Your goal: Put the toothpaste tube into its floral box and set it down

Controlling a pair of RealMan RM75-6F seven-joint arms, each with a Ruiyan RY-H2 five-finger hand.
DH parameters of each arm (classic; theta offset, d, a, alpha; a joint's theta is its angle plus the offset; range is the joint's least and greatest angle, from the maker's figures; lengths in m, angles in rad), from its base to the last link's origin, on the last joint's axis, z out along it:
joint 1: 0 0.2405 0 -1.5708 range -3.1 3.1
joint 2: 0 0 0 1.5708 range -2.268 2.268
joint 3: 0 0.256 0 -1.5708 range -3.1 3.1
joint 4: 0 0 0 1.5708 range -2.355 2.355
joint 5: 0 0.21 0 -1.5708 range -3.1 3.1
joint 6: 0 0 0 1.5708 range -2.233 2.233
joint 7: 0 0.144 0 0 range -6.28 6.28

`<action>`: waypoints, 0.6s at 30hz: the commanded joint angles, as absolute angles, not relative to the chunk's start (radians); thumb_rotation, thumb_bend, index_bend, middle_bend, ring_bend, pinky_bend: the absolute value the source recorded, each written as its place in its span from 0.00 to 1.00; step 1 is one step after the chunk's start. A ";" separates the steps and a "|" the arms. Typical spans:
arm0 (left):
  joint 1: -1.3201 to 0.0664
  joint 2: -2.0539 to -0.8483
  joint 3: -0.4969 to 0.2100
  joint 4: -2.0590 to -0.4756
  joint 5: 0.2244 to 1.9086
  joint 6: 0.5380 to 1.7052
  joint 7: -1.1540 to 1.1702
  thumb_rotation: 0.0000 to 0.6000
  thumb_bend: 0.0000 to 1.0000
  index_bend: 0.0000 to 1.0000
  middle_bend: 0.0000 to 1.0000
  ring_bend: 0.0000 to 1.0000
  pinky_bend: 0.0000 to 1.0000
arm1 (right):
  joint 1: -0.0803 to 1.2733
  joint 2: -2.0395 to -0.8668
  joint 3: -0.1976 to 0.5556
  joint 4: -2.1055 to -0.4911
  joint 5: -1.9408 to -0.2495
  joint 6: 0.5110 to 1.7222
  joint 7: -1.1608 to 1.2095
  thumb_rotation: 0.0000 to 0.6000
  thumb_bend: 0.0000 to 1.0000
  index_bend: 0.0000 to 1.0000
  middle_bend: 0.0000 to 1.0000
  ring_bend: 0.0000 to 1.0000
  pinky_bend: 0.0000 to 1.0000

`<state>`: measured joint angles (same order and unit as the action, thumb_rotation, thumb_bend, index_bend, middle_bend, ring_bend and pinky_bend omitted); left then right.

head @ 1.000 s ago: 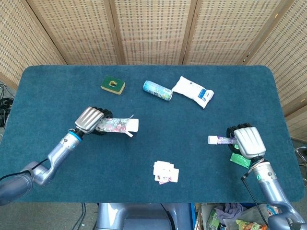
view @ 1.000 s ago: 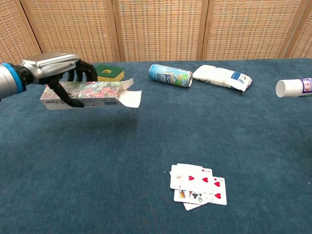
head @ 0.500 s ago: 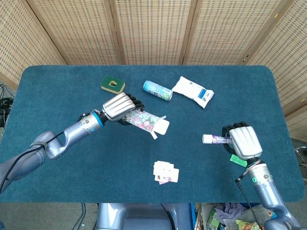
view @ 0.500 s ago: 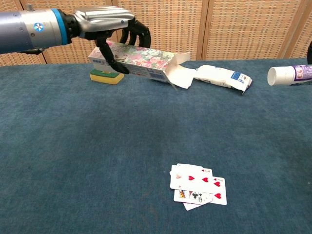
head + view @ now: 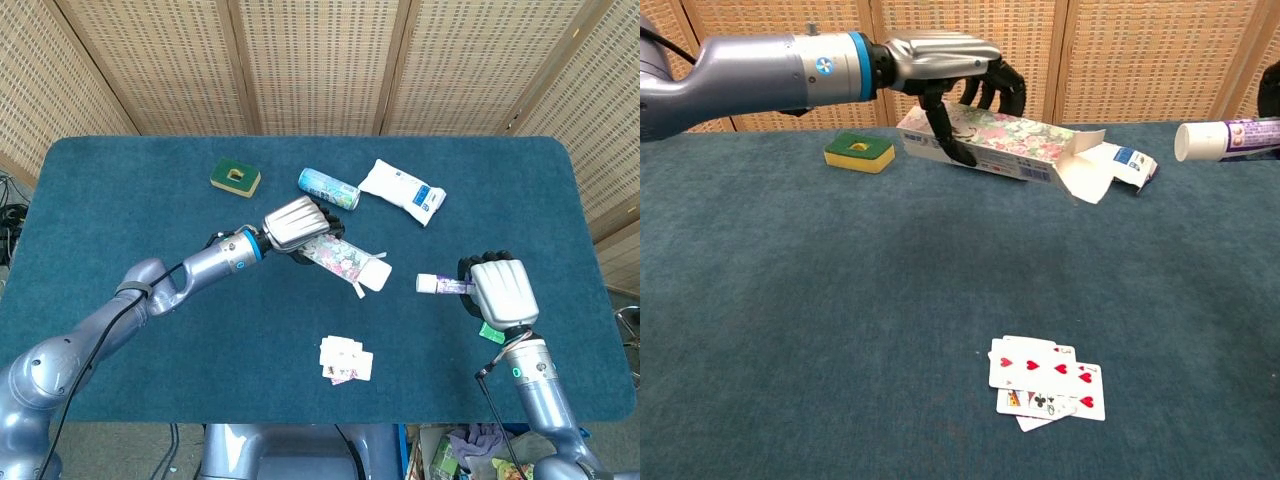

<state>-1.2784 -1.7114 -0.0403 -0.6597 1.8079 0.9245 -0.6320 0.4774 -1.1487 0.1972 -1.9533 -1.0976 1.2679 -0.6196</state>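
Head view: left hand (image 5: 297, 222), clamped on the box (image 5: 345, 262), has swung its open flap toward the tube (image 5: 441, 285) the right hand (image 5: 497, 290) grips; insertion looks near.

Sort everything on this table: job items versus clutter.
Job: floral box, held by the left hand; toothpaste tube, held by the right hand.

Clutter: sponge, can, white packet, playing cards, green item.
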 commanded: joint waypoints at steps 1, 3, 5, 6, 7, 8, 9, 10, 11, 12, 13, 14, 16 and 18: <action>-1.305 -1.741 -0.041 -0.655 1.793 0.917 -0.633 1.00 0.32 0.56 0.52 0.50 0.51 | 0.496 -1.174 0.207 -1.952 -1.069 1.271 -0.645 1.00 0.53 0.59 0.59 0.44 0.37; -1.314 -1.749 -0.045 -0.664 1.782 0.916 -0.625 1.00 0.32 0.56 0.52 0.50 0.51 | 0.507 -1.190 0.214 -1.947 -1.054 1.277 -0.663 1.00 0.53 0.59 0.59 0.45 0.37; -1.321 -1.751 -0.046 -0.675 1.775 0.914 -0.616 1.00 0.32 0.56 0.52 0.50 0.51 | 0.514 -1.200 0.217 -1.945 -1.044 1.280 -0.673 1.00 0.53 0.59 0.59 0.45 0.37; -1.323 -1.751 -0.048 -0.679 1.772 0.912 -0.612 1.00 0.32 0.56 0.52 0.50 0.51 | 0.516 -1.203 0.217 -1.944 -1.040 1.280 -0.678 1.00 0.53 0.59 0.59 0.45 0.37; -1.328 -1.751 -0.050 -0.687 1.767 0.909 -0.604 1.00 0.32 0.56 0.52 0.50 0.51 | 0.520 -1.207 0.217 -1.944 -1.035 1.281 -0.685 1.00 0.53 0.59 0.59 0.45 0.37; -1.332 -1.750 -0.051 -0.695 1.763 0.904 -0.595 1.00 0.32 0.56 0.52 0.50 0.51 | 0.523 -1.211 0.218 -1.944 -1.030 1.284 -0.692 1.00 0.53 0.59 0.59 0.45 0.37; -1.338 -1.747 -0.051 -0.701 1.760 0.897 -0.579 1.00 0.32 0.56 0.52 0.50 0.51 | 0.525 -1.214 0.217 -1.946 -1.028 1.287 -0.697 1.00 0.53 0.59 0.59 0.45 0.37; -1.344 -1.744 -0.051 -0.709 1.758 0.889 -0.561 1.00 0.32 0.56 0.52 0.50 0.51 | 0.526 -1.218 0.218 -1.949 -1.027 1.291 -0.699 1.00 0.53 0.59 0.59 0.45 0.38; -1.349 -1.741 -0.053 -0.721 1.754 0.882 -0.548 1.00 0.32 0.56 0.52 0.50 0.51 | 0.527 -1.219 0.217 -1.953 -1.027 1.293 -0.701 1.00 0.53 0.59 0.59 0.45 0.38; -1.353 -1.738 -0.056 -0.734 1.747 0.873 -0.538 1.00 0.32 0.56 0.52 0.50 0.51 | 0.528 -1.220 0.216 -1.957 -1.027 1.296 -0.703 1.00 0.53 0.59 0.59 0.45 0.38; -1.357 -1.734 -0.060 -0.748 1.738 0.863 -0.530 1.00 0.32 0.56 0.52 0.50 0.51 | 0.528 -1.220 0.214 -1.960 -1.027 1.298 -0.706 1.00 0.53 0.59 0.59 0.45 0.38; -1.361 -1.729 -0.067 -0.766 1.726 0.851 -0.521 1.00 0.32 0.56 0.52 0.50 0.51 | 0.529 -1.219 0.210 -1.965 -1.028 1.301 -0.713 1.00 0.53 0.59 0.59 0.45 0.38; -1.365 -1.725 -0.075 -0.783 1.713 0.844 -0.507 1.00 0.32 0.56 0.52 0.50 0.51 | 0.528 -1.218 0.206 -1.971 -1.029 1.306 -0.720 1.00 0.53 0.59 0.59 0.45 0.38; -1.367 -1.721 -0.082 -0.800 1.696 0.834 -0.489 1.00 0.32 0.56 0.52 0.50 0.51 | 0.527 -1.217 0.199 -1.975 -1.033 1.314 -0.727 1.00 0.53 0.59 0.59 0.45 0.38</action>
<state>-1.3628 -1.7259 -0.0751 -0.7894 1.7064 0.8428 -0.5000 0.5274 -1.2176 0.2017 -1.9735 -1.0310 1.3110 -0.7241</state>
